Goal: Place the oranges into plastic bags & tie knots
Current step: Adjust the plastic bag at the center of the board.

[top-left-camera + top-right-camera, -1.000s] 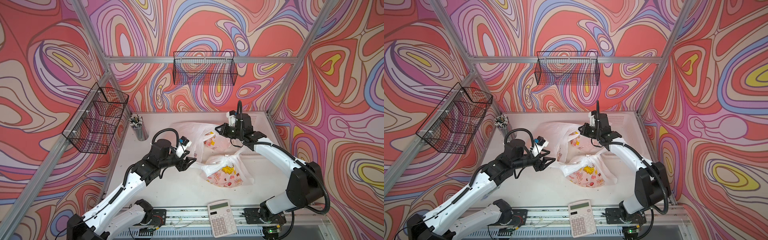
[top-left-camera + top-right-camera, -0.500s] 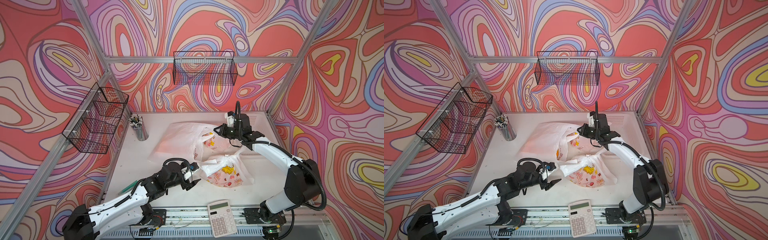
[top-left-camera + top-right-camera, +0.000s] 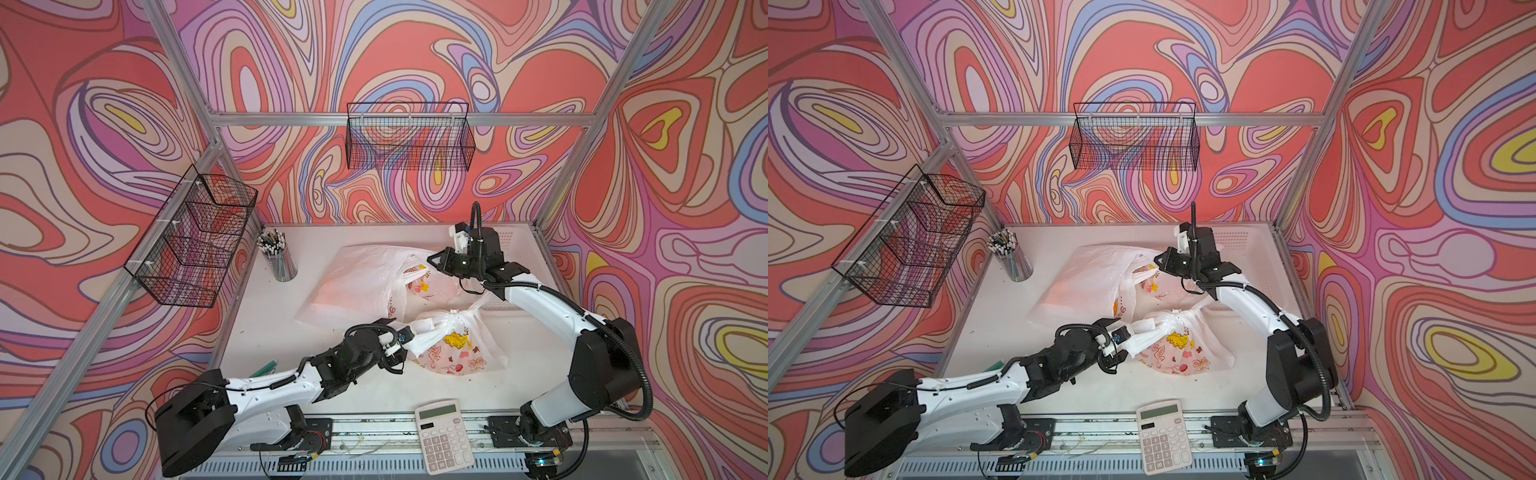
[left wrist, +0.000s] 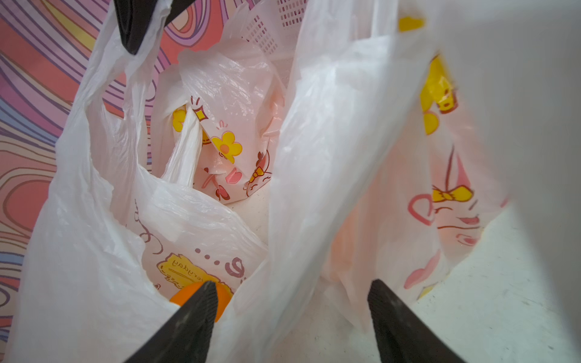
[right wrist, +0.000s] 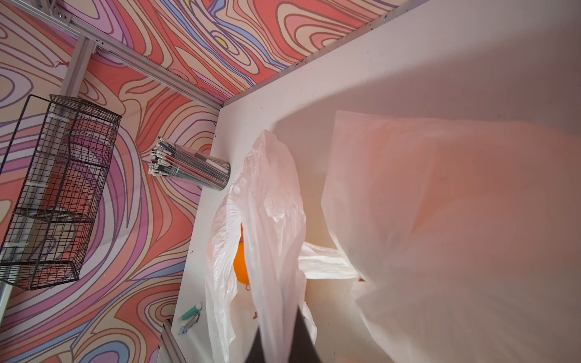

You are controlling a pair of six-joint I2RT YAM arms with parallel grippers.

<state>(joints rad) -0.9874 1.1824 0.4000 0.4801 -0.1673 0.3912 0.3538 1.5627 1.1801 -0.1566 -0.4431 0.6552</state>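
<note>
Film looks thin, slippery, weighted by an orange (image 4: pixel 177 298) — best gripped where bunched. Left gripper (image 4: pixel 292 284) gapes astride the knotted bag (image 3: pixel 453 353) ear (image 3: pixel 419 332); right gripper (image 3: pixel 434 262) pinches the open bag (image 3: pixel 353 282) handle (image 5: pixel 273 204).

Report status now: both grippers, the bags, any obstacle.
Left gripper open, astride loose handle of knotted bag. Right gripper shut on handle of open bag; one orange visible inside. No obstacle seen.

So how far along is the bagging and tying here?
Done: the near bag is tied, with a knot on top. In hand: the right gripper is shut on a handle of the open bag, an orange inside; the left gripper is open. Left: knotting that bag.
</note>
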